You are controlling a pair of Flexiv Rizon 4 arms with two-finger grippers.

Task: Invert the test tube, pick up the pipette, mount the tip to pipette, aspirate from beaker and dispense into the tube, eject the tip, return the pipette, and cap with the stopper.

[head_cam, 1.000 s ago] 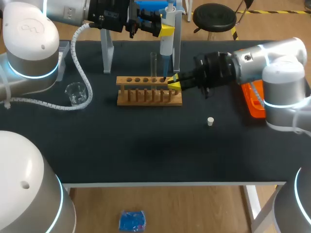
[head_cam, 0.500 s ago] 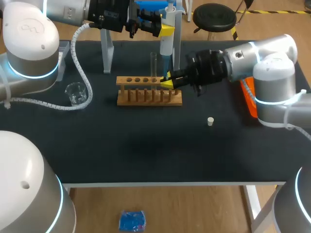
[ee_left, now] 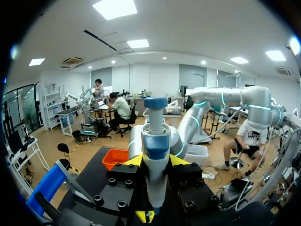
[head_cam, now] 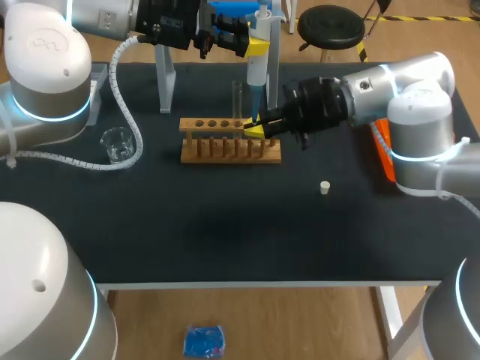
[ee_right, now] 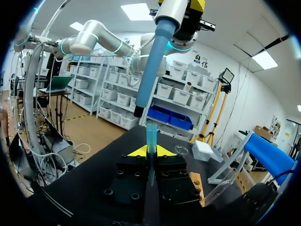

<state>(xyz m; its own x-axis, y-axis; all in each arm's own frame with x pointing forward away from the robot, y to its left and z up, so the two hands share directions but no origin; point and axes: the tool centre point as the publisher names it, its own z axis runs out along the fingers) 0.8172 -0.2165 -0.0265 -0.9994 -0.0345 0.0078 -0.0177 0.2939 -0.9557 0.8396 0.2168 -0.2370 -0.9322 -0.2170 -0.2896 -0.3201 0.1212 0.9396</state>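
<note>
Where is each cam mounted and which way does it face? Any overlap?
Head view: above and behind the robot, looking down on the table; both arms, left hand and right hand show.
Left wrist view: on the left arm, looking out along the left hand, shut on the pipette.
Right wrist view: on the right arm, looking along the right hand, shut on a blue tip.
Shared: head and right wrist views both show the pipette and the right hand.

matt dark table top; bare wooden rack; clear glass beaker; smooth glossy plastic pipette; transparent test tube.
</note>
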